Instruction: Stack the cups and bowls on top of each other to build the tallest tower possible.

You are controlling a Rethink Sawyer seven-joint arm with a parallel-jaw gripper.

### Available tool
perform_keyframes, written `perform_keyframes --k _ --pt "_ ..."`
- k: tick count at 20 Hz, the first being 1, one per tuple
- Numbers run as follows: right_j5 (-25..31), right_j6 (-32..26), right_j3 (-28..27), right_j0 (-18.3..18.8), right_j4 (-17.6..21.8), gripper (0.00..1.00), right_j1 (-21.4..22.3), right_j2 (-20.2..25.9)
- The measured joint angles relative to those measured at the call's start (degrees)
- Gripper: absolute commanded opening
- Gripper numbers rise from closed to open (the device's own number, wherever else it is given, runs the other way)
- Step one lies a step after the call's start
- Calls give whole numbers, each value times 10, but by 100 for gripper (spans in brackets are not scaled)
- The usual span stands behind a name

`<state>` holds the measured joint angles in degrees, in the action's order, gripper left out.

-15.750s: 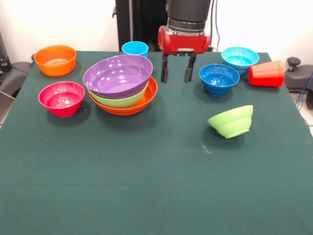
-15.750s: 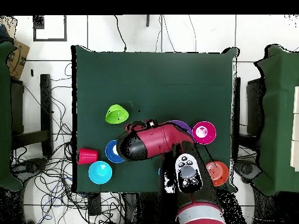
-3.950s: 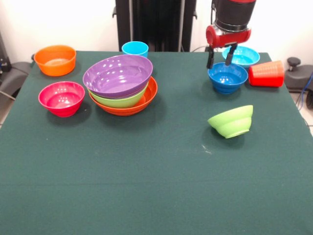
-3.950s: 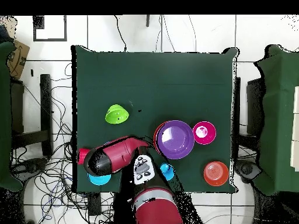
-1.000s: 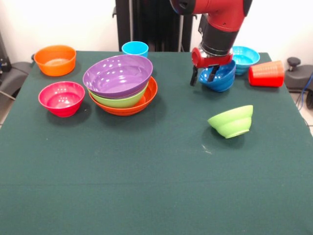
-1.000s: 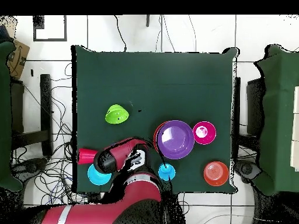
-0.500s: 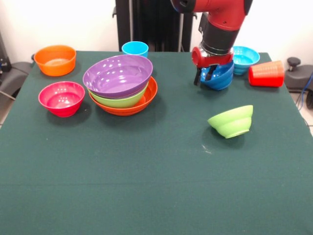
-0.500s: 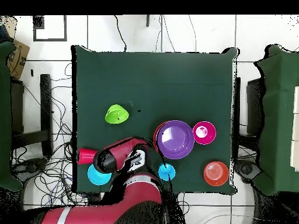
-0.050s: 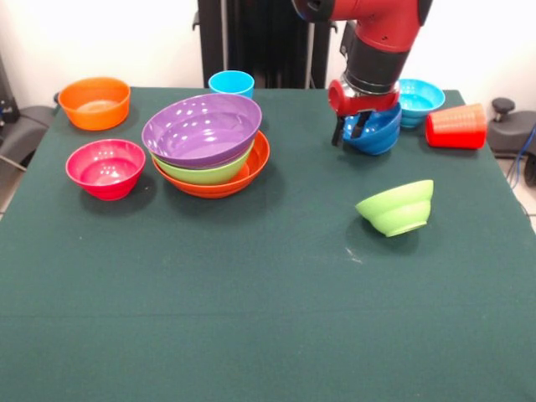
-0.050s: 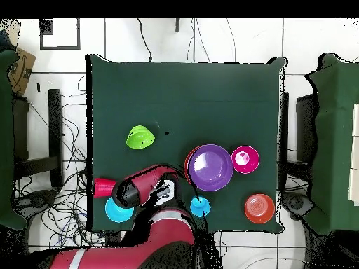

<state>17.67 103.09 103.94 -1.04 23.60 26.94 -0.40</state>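
At the table's (image 9: 251,335) far right, the jaws (image 9: 352,127) now clamp the dark blue bowl's (image 9: 374,132) rim; it still rests tilted on the cloth, ready to carry to the tower (image 9: 207,142). Light blue bowl (image 9: 411,99) and red cup (image 9: 456,126) sit close behind; the lime bowl (image 9: 396,208) lies clear.

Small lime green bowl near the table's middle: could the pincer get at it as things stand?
Probably not right away: the pincer is shut on the dark blue bowl. The small lime green bowl lies tilted in the open with nothing around it.
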Motion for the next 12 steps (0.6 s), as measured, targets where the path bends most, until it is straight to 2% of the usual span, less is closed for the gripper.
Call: perform_keyframes --k 5,7,8,12 --pt "1 0 6 6 0 0 24 2" --pt "7 0 14 14 0 0 51 4" --pt "15 0 23 24 0 0 79 5" --pt "28 0 39 50 0 0 123 7"
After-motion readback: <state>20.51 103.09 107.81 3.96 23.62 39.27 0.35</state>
